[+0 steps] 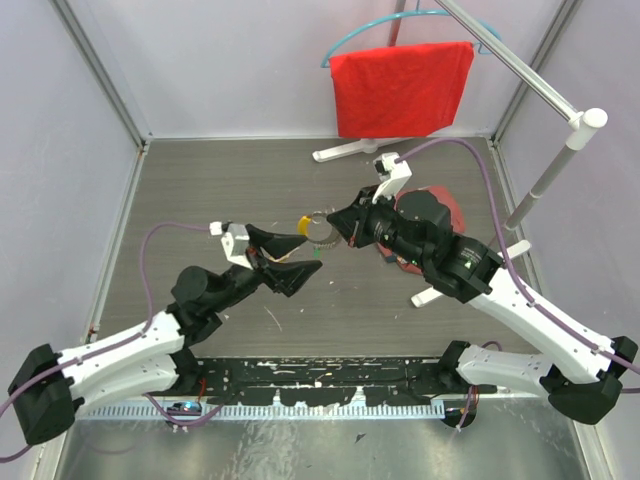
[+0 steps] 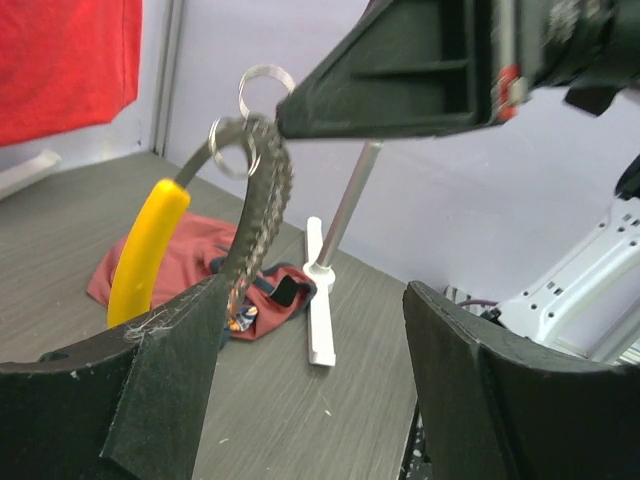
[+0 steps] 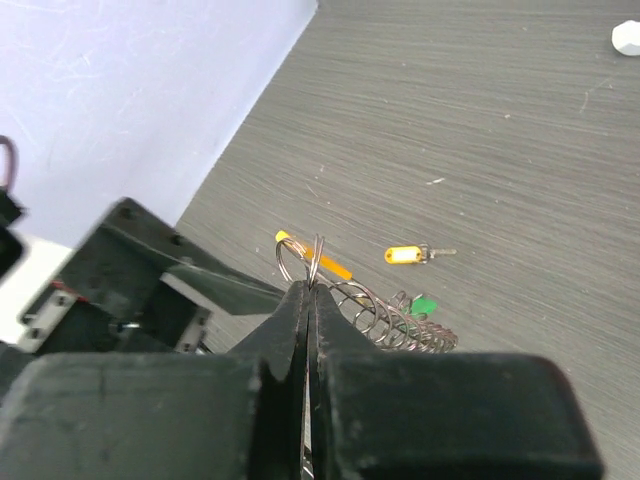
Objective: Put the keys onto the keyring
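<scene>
The thin grey metal chain-like keyring with a yellow curved section [image 1: 318, 228] is held clear of the dark wood-grain bench [image 1: 220, 190]. It is gripped by the black right pincer [image 1: 332, 222], whose jaws are fully closed on a small split ring [image 3: 312, 262] at the top of the loop. In the left wrist view, the coiled chain [image 2: 268, 190] and the yellow section [image 2: 145, 250] are seen hanging down from that grip point.

The black left pincer [image 1: 310, 257] is positioned just beside the keyring, on the side nearer the arm bases. Its jaws are spread wide and nothing is held between them. In the left wrist view, the chain drops behind the edge of one finger [image 2: 150, 400]. Contact cannot be confirmed.

The tiny flat key with the gold-orange head [image 3: 403, 255] is laid flat on the bench below the keyring, apart from it and not threaded. The tiny flat key with the bright green head [image 3: 422, 305] is seen just beside the lower end of the coil in the right wrist view. Whether it touches the keyring cannot be determined. In the top view it is shown as a green speck [image 1: 316, 254] in the gap between the left pincer's fingertips, apart from the loop.

A crumpled red cloth [image 1: 448, 205] is located on the bench beyond the keyring, under the right arm. A second red cloth [image 1: 400, 88] is draped over a teal hanger [image 1: 345, 40], well behind the keyring.
</scene>
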Controlling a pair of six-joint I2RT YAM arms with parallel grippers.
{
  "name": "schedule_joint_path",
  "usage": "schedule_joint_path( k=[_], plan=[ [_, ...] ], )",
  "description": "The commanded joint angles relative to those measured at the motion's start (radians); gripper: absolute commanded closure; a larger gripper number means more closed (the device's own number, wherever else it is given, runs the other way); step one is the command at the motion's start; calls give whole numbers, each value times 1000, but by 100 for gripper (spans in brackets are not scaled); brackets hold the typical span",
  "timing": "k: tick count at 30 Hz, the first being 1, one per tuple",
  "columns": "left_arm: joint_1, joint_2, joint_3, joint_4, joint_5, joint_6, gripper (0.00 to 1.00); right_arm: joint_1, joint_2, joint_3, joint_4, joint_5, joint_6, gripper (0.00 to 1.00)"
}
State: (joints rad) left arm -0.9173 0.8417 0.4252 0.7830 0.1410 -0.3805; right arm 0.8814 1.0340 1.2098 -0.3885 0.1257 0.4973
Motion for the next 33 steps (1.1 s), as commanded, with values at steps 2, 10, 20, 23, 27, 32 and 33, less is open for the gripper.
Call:
schedule_joint_path(
  k=[2, 10, 20, 23, 27, 32, 33],
  plan=[
    [-2, 124, -25, 221, -37, -29, 22, 0, -37, 24, 143, -68, -16, 99],
    [-2, 196, 1, 298, -117, 21, 19, 1, -69, -5, 152, -93, -31, 99],
    [-2, 169, 30, 307, -70, 102, 24, 0, -75, -28, 148, -128, -42, 99],
    [-2, 167, 39, 308, -59, 127, 24, 1, -83, -35, 146, -140, -50, 99],
    [-2, 165, 47, 315, -31, 168, 23, 0, -86, -36, 142, -163, -62, 99],
    [-2, 168, 40, 346, -14, 204, 23, 0, -90, -38, 140, -178, -74, 99],
    [-2, 168, 40, 346, -15, 205, 23, 1, -91, -38, 138, -177, -75, 99]
  ],
)
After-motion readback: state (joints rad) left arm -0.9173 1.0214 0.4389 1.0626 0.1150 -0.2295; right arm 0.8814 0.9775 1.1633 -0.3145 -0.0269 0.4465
